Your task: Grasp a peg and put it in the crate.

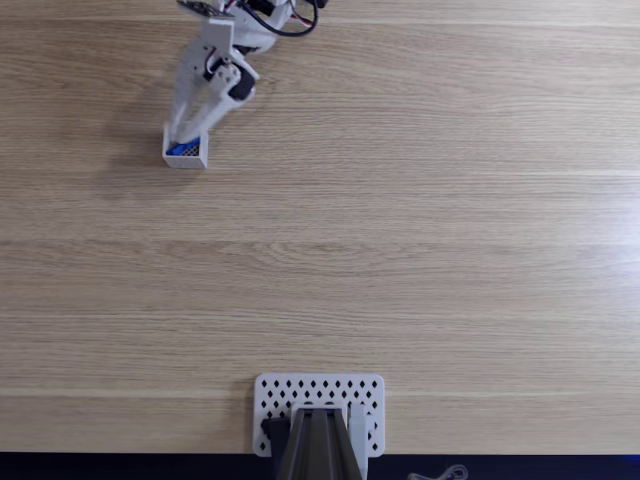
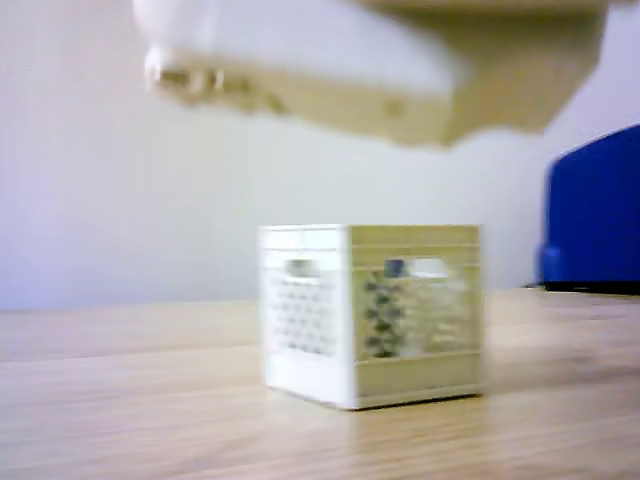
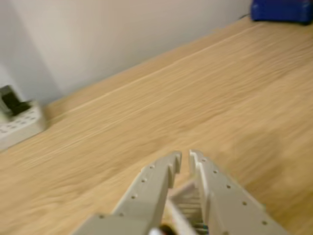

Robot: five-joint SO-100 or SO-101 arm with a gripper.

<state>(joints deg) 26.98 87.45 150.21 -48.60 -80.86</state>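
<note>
Blue peg lies inside unmarked crate.

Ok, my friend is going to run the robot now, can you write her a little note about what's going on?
Claw: nearly shut, nothing seen between its tips in the wrist view; it hangs just above the crate.
Crate: far left of the table in the fixed view.
Peg: blue, lying inside the crate.
Done: peg looks delivered.
Left: lift the claw away and check that the peg stays in.
</note>
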